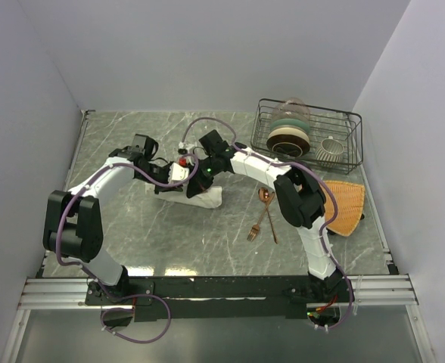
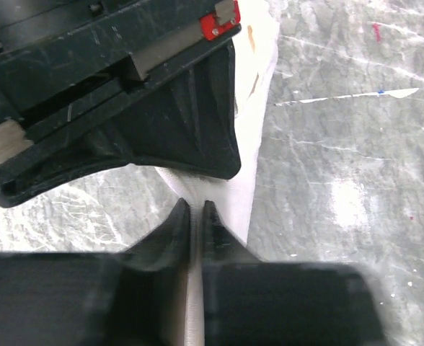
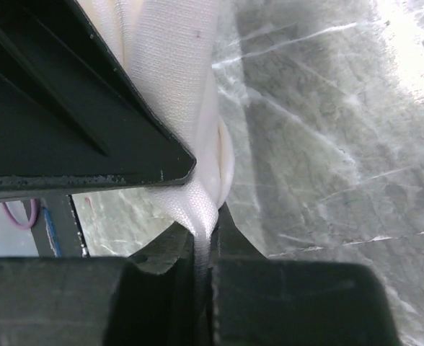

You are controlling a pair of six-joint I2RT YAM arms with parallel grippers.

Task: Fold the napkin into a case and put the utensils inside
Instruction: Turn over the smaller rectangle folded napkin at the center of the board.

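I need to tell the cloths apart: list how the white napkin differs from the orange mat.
Colour: the napkin is cream-white, the orange mat orange. Shape: the napkin is folded over; the mat lies spread like a fan. State: the left gripper and right gripper both have their jaws shut on the napkin; nothing holds the mat. Both are on the table.

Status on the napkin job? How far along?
Done: the napkin is folded over, no pocket. In hand: left gripper and right gripper both pinch it, mid-fold. Left: finish folding, then load the fork and spoon lying on the table.
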